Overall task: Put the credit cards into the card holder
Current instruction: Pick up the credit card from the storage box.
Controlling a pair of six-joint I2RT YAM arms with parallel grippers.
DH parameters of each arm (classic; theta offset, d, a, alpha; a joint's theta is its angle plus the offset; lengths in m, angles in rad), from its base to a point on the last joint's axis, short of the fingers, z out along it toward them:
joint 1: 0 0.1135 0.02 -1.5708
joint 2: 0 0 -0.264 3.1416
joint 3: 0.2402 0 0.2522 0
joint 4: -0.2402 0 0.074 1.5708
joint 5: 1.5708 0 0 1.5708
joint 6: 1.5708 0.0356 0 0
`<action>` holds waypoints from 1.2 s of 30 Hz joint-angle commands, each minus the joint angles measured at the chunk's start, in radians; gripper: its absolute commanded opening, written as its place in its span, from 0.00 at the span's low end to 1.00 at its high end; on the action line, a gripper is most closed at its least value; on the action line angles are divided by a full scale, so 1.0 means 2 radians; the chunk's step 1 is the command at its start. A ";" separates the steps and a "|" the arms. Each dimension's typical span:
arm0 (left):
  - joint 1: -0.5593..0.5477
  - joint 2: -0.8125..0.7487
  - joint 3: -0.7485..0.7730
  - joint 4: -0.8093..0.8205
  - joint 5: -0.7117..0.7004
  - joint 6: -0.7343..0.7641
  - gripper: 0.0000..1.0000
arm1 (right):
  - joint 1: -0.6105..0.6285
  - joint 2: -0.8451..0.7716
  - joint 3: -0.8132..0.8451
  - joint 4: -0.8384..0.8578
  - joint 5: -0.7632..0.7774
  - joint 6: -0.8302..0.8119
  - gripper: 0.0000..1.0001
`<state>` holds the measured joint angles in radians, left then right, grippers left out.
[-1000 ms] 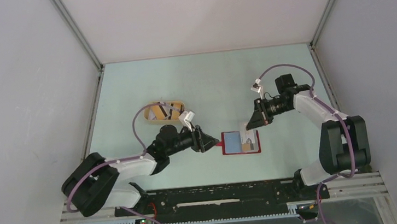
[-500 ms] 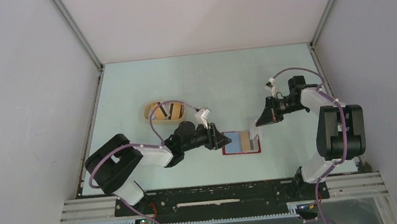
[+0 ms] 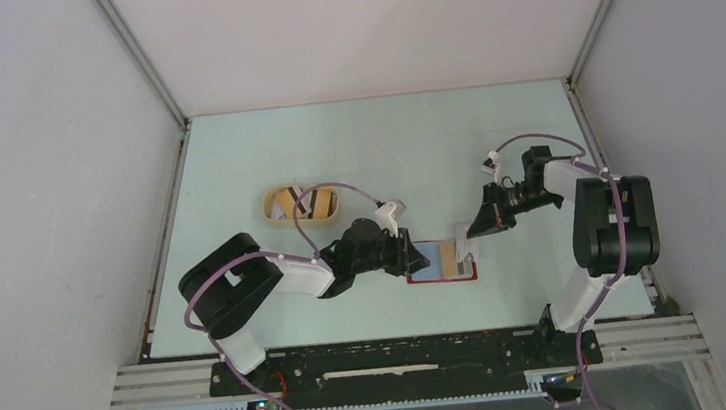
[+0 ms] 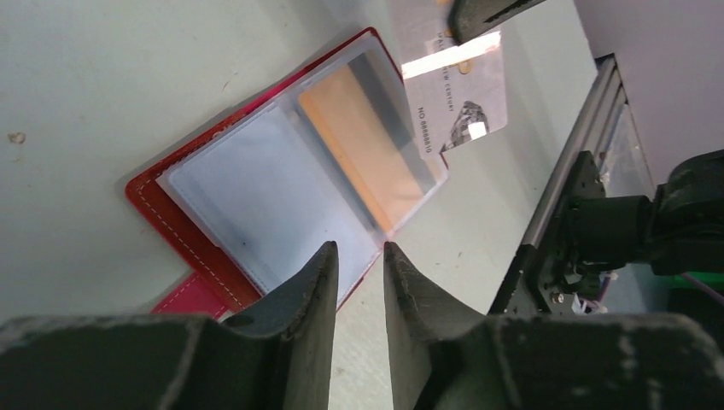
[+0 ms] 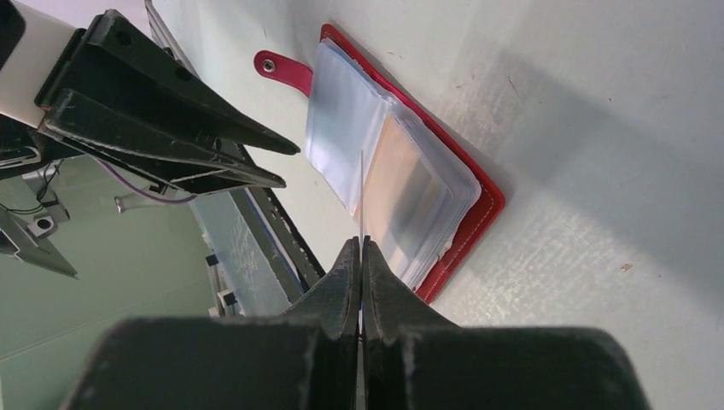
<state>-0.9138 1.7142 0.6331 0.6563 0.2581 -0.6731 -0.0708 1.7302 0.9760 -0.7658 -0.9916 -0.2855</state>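
Since a second ago, the left tool [image 3: 412, 255] has been carried rightward to the left edge of the open red folding card holder [image 3: 442, 263] with clear pockets, lying flat on the pale green counter [image 3: 373, 144], and its jaws narrowed to a small empty gap. A pale white plastic card [image 4: 457, 98] is clamped edge-on in the right tool [image 5: 362, 243], pitched down over the holder's right half. Whether card and pockets touch cannot be told.
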 commanded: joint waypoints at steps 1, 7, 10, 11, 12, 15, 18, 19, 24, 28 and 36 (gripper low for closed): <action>-0.007 0.006 0.031 -0.030 -0.020 0.024 0.31 | 0.006 0.011 0.002 0.006 0.006 0.006 0.00; -0.008 0.017 0.041 -0.030 -0.016 0.021 0.31 | 0.025 0.021 0.002 0.023 0.035 0.030 0.00; -0.008 0.016 0.042 -0.025 -0.016 0.018 0.31 | 0.034 0.020 0.002 0.034 0.039 0.041 0.00; -0.008 0.015 0.041 -0.024 -0.016 0.018 0.31 | 0.034 0.019 0.002 0.037 0.041 0.046 0.00; -0.008 0.013 0.041 -0.022 -0.014 0.016 0.32 | 0.040 0.020 0.004 0.038 0.043 0.048 0.00; -0.007 0.012 0.038 -0.007 -0.008 0.007 0.33 | 0.056 0.026 0.007 0.044 0.048 0.056 0.00; -0.006 0.014 0.032 0.013 -0.001 -0.006 0.34 | 0.068 0.033 0.011 0.047 0.047 0.062 0.00; -0.004 0.015 0.030 0.019 0.001 -0.011 0.34 | 0.072 0.036 0.012 0.048 0.047 0.063 0.00; 0.005 0.012 0.013 0.047 0.006 -0.028 0.34 | 0.081 0.044 0.020 0.050 0.055 0.069 0.00; 0.013 0.017 0.002 0.077 0.020 -0.050 0.36 | 0.070 0.035 0.024 0.032 0.002 0.043 0.00; 0.044 0.070 -0.036 0.285 0.085 -0.157 0.40 | 0.068 0.032 0.042 -0.033 -0.101 -0.044 0.00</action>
<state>-0.8539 1.8126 0.6117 0.9501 0.3531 -0.8597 0.0662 1.8153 1.0195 -0.7547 -1.0664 -0.2657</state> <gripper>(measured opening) 0.387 0.008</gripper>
